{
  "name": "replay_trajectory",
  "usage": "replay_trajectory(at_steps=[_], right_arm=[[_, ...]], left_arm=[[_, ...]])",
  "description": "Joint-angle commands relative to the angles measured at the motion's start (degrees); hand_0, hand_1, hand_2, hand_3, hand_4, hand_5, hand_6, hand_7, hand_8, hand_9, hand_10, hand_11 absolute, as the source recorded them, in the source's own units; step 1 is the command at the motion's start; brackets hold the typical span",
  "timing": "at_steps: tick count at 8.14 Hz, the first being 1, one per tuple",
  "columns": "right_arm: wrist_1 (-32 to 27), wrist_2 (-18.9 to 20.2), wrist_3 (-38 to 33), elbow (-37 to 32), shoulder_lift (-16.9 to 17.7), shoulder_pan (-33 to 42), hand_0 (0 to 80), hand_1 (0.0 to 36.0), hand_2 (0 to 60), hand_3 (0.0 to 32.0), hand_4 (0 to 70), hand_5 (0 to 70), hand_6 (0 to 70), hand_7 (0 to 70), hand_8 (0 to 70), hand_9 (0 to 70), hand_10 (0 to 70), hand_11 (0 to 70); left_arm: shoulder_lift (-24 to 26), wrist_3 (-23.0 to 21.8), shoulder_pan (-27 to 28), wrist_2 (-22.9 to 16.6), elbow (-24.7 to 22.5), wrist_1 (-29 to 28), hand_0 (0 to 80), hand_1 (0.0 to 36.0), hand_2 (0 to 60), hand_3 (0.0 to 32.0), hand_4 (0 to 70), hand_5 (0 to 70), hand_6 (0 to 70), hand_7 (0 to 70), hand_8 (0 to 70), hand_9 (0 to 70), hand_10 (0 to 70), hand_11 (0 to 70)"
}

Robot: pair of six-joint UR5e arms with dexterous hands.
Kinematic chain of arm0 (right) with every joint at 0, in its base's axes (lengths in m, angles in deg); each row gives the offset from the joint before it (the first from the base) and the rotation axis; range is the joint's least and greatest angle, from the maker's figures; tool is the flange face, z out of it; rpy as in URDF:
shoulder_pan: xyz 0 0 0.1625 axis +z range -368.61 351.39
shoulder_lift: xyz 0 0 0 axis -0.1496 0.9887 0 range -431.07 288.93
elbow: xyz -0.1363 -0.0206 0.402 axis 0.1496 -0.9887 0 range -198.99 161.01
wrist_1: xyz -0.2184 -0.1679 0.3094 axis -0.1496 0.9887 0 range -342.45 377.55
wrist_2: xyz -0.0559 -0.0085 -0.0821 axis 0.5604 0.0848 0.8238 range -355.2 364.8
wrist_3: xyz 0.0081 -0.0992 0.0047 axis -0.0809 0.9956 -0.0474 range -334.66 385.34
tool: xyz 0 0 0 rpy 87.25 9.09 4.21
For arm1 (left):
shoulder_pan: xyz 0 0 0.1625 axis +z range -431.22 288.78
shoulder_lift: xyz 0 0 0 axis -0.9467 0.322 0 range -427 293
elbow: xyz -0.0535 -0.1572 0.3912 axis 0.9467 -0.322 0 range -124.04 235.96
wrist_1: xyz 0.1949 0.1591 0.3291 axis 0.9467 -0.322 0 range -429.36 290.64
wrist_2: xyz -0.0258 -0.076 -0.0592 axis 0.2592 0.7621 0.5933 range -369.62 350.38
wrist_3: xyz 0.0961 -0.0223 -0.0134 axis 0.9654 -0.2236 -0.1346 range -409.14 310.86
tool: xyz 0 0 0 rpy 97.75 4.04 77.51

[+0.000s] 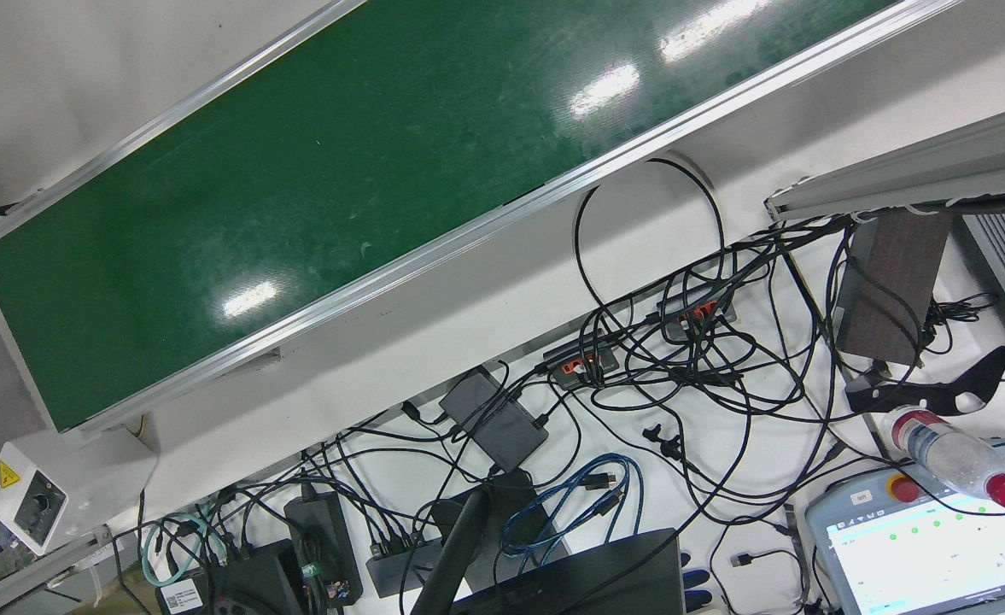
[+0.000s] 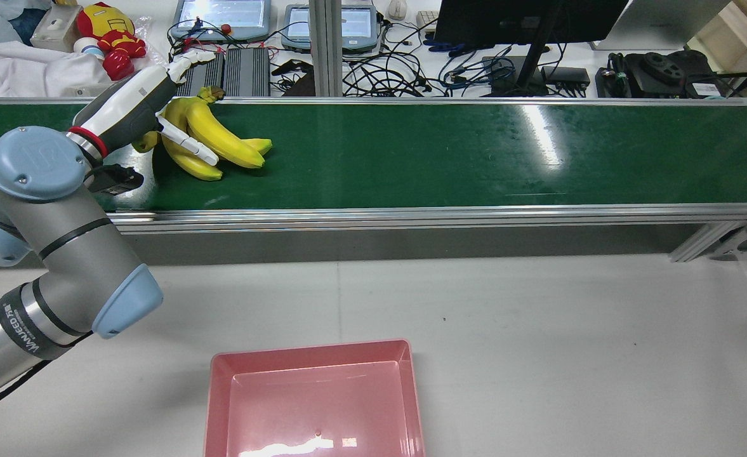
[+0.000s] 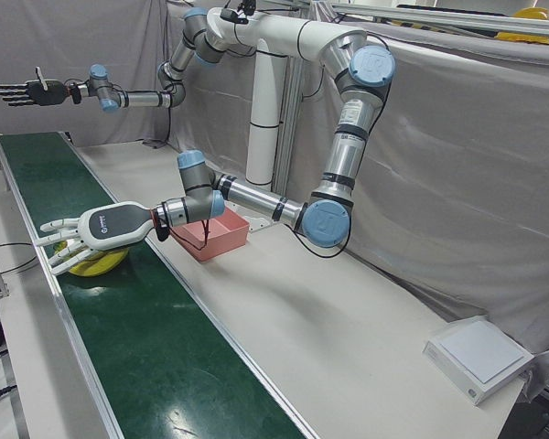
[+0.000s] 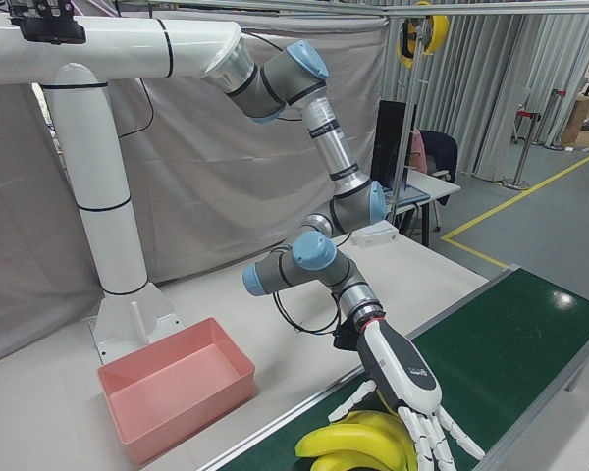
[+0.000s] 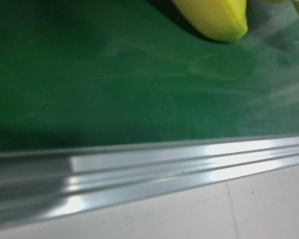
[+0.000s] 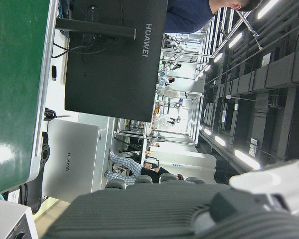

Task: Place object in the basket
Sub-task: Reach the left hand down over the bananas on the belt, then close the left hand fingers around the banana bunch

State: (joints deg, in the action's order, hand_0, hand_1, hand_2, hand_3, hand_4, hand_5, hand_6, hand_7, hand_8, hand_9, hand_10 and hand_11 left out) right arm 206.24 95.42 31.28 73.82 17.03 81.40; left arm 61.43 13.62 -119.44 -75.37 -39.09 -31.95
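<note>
Bananas, a yellow bunch (image 2: 211, 136) on the green belt surface (image 2: 449, 152), lie directly under the spread left hand (image 2: 157, 95), long axis along the belt; the right hand (image 3: 23, 91), also spread, holds nothing and is far off.

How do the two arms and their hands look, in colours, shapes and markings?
Both arms are silver-grey tubes with light blue joint caps, hung from a thick white pedestal. The left hand has a white and grey shell with small print, slim white fingers and a red ring at the wrist. The right hand looks darker; its details are too small to tell.
</note>
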Motion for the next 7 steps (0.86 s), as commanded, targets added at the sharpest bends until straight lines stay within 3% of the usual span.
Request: replay_trajectory(at_steps=[1,3,4,5,6,7], right_arm=[[0.01,0.00,0.03,0.00,0.05,0.00,0.0,0.0,0.0,0.0,0.0,0.0,0.0,0.0,0.0,0.0,0.0,0.0],[-0.08,0.00,-0.06,0.00,0.05,0.00,0.0,0.0,0.0,0.0,0.0,0.0,0.0,0.0,0.0,0.0,0.0,0.0],[0.01,0.00,0.03,0.00,0.05,0.00,0.0,0.0,0.0,0.0,0.0,0.0,0.0,0.0,0.0,0.0,0.0,0.0],[0.01,0.00,0.03,0.00,0.05,0.00,0.0,0.0,0.0,0.0,0.0,0.0,0.0,0.0,0.0,0.0,0.0,0.0],[0.01,0.00,0.03,0.00,0.05,0.00,0.0,0.0,0.0,0.0,0.0,0.0,0.0,0.0,0.0,0.0,0.0,0.0],[0.01,0.00,0.03,0.00,0.05,0.00,0.0,0.0,0.0,0.0,0.0,0.0,0.0,0.0,0.0,0.0,0.0,0.0]], left_arm=[[-0.55,0.00,0.15,0.00,1.52,-1.37,54.4,15.4,0.0,18.2,0.0,20.3,3.3,7.5,16.6,12.3,0.0,0.7],[-0.56,0.09,0.23,0.00,2.50,-1.37,54.2,16.5,4.1,16.8,0.0,23.4,3.8,8.5,17.8,14.6,0.6,2.8],[-0.56,0.09,0.23,0.09,2.41,-1.11,53.6,18.6,19.4,12.0,2.0,60.0,6.9,18.4,24.9,26.9,9.6,15.7],[-0.03,0.00,-0.38,0.09,2.06,-0.32,53.1,27.5,60.0,0.0,8.8,70.0,15.3,40.5,39.1,47.0,23.7,36.3],[0.14,0.00,-0.56,0.00,1.10,0.12,52.0,28.3,60.0,0.0,10.6,70.0,17.7,47.0,43.3,51.9,27.3,41.1],[0.06,-0.09,-0.56,0.09,0.75,-0.05,48.6,17.9,50.5,0.0,9.7,70.0,21.8,54.8,48.4,60.4,33.2,48.1]])
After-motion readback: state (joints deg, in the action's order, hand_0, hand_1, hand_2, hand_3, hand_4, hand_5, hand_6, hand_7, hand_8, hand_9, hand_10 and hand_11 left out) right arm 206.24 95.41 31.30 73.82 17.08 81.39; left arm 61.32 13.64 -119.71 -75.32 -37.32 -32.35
